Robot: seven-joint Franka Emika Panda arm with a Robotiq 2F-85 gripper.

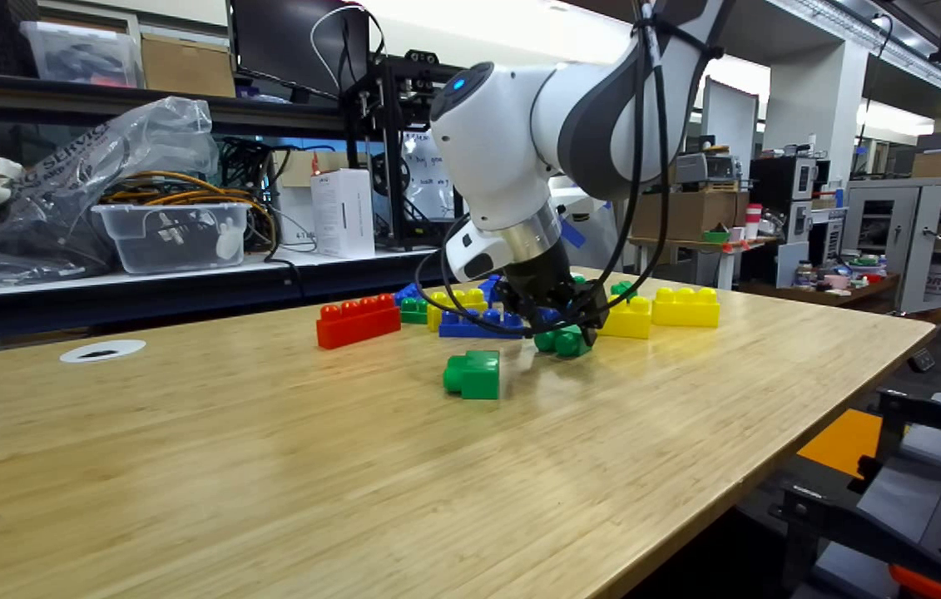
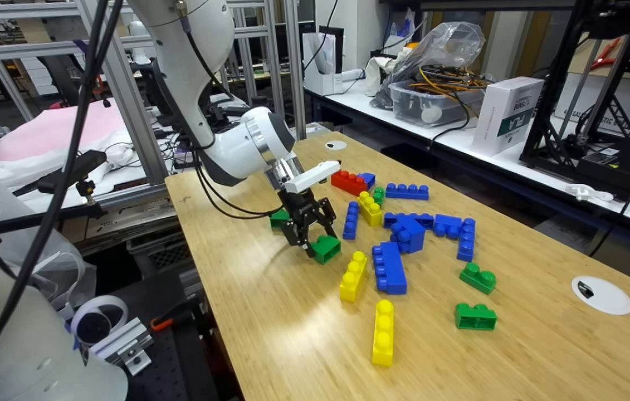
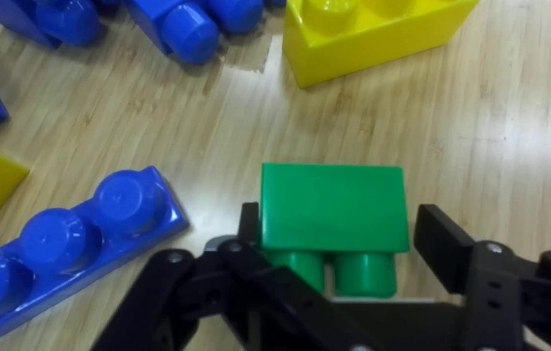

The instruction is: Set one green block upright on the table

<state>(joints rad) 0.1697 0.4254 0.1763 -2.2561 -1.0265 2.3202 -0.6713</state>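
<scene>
While the gripper (image 3: 339, 227) stands astride it, parted slightly wider than its length and holding nothing, the green block (image 3: 331, 207) lies on its side on the table (image 3: 509, 156). Near it lies a blue brick (image 3: 61, 240); farther off, a yellow brick (image 3: 368, 46).

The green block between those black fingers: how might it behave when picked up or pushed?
The green block is probably stiff, given its crisp, plastic-looking edges. It may be light for its size: an exterior view shows what looks like a hollow underside. Its flat, smooth sides suggest it would slide rather than roll.
</scene>
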